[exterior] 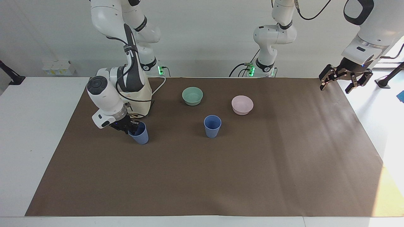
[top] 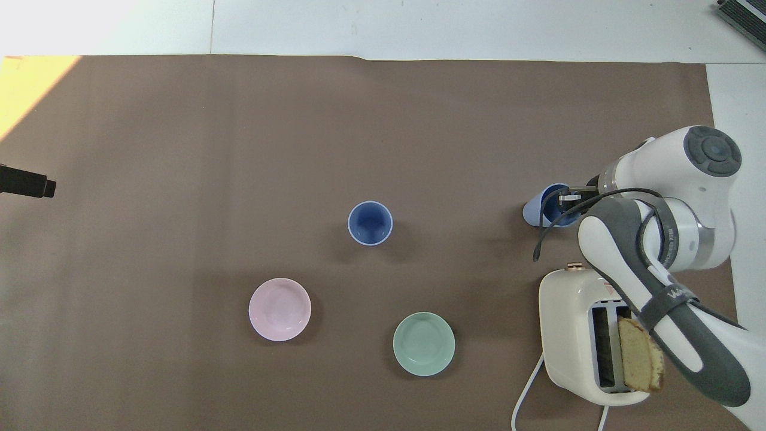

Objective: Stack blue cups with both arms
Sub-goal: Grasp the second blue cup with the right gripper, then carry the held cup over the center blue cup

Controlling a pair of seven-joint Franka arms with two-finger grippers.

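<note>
Two blue cups stand on the brown mat. One blue cup (exterior: 141, 136) is beside the toaster, toward the right arm's end; in the overhead view (top: 534, 211) it leans slightly. My right gripper (exterior: 132, 126) is closing on its rim, one finger inside and one outside, and shows in the overhead view (top: 562, 200). The other blue cup (exterior: 212, 126) stands upright and free mid-table, also in the overhead view (top: 370, 222). My left gripper (exterior: 335, 89) is open and empty, raised over the mat's edge at the left arm's end; only its tip (top: 36, 185) shows overhead.
A cream toaster (exterior: 143, 97) holding a bread slice (top: 640, 356) stands close to the leaning cup, nearer to the robots. A teal bowl (exterior: 192, 96) and a pink bowl (exterior: 242, 104) sit nearer to the robots than the free cup.
</note>
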